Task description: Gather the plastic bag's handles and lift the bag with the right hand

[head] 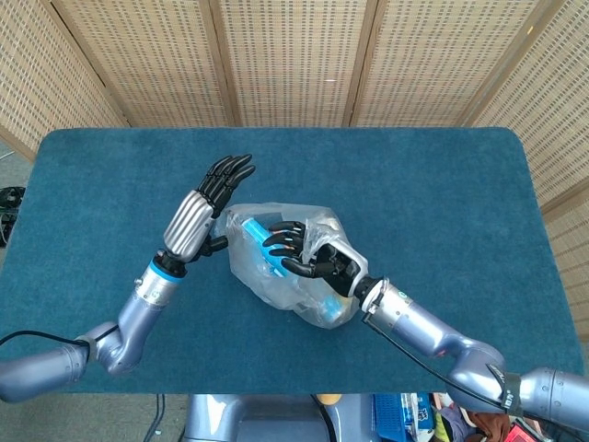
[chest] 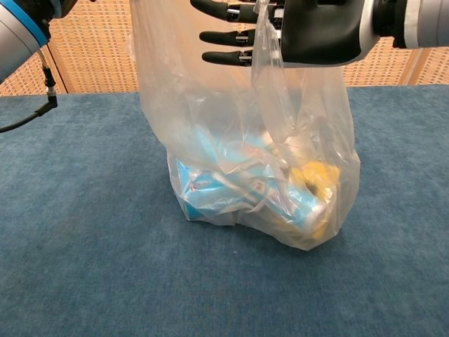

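A clear plastic bag (chest: 245,175) holding blue and yellow packets stands mid-table, also seen from above as the bag (head: 281,276). My right hand (head: 315,260) reaches into the bag's mouth, fingers straight and spread toward the left. In the chest view the right hand (chest: 309,31) is at the top, with one handle (chest: 263,49) draped over it. My left hand (head: 207,203) stands upright just left of the bag with its fingers extended. Its thumb (head: 217,244) touches the bag's left edge. That side of the bag (chest: 151,49) is stretched upward out of the chest frame.
The blue felt table (head: 442,184) surrounds the bag, with a woven screen (head: 294,55) behind its far edge. A black cable (chest: 42,105) hangs from my left arm (chest: 17,28) at the upper left of the chest view.
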Controlling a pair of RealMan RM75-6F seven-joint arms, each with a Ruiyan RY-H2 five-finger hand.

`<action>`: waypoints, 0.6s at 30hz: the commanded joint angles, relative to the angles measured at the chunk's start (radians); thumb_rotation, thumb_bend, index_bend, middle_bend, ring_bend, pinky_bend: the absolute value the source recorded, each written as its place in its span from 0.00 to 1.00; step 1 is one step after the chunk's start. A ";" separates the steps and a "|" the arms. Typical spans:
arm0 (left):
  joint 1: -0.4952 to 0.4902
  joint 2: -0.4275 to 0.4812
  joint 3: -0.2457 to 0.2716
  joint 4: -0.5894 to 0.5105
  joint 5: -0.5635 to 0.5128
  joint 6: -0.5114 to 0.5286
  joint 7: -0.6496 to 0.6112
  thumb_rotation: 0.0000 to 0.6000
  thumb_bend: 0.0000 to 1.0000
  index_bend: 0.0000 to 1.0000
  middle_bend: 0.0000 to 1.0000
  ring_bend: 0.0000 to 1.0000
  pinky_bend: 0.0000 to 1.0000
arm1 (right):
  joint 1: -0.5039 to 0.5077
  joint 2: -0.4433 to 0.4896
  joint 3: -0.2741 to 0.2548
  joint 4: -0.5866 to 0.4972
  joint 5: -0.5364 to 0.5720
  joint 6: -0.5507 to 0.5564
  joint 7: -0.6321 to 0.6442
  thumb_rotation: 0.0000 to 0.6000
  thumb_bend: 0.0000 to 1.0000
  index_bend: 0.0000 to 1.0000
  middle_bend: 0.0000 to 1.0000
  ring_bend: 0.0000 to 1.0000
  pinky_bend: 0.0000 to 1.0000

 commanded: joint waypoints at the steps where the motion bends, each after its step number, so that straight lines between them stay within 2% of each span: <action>1: 0.004 0.012 0.005 0.006 0.007 0.005 0.006 1.00 0.85 0.00 0.00 0.00 0.00 | -0.004 0.002 0.006 0.003 0.000 -0.003 -0.001 1.00 0.36 0.27 0.34 0.16 0.15; 18: 0.011 0.113 -0.002 -0.048 -0.001 -0.012 0.042 1.00 0.85 0.00 0.00 0.00 0.00 | -0.018 0.028 0.021 -0.022 0.010 -0.043 -0.042 1.00 0.36 0.27 0.34 0.16 0.15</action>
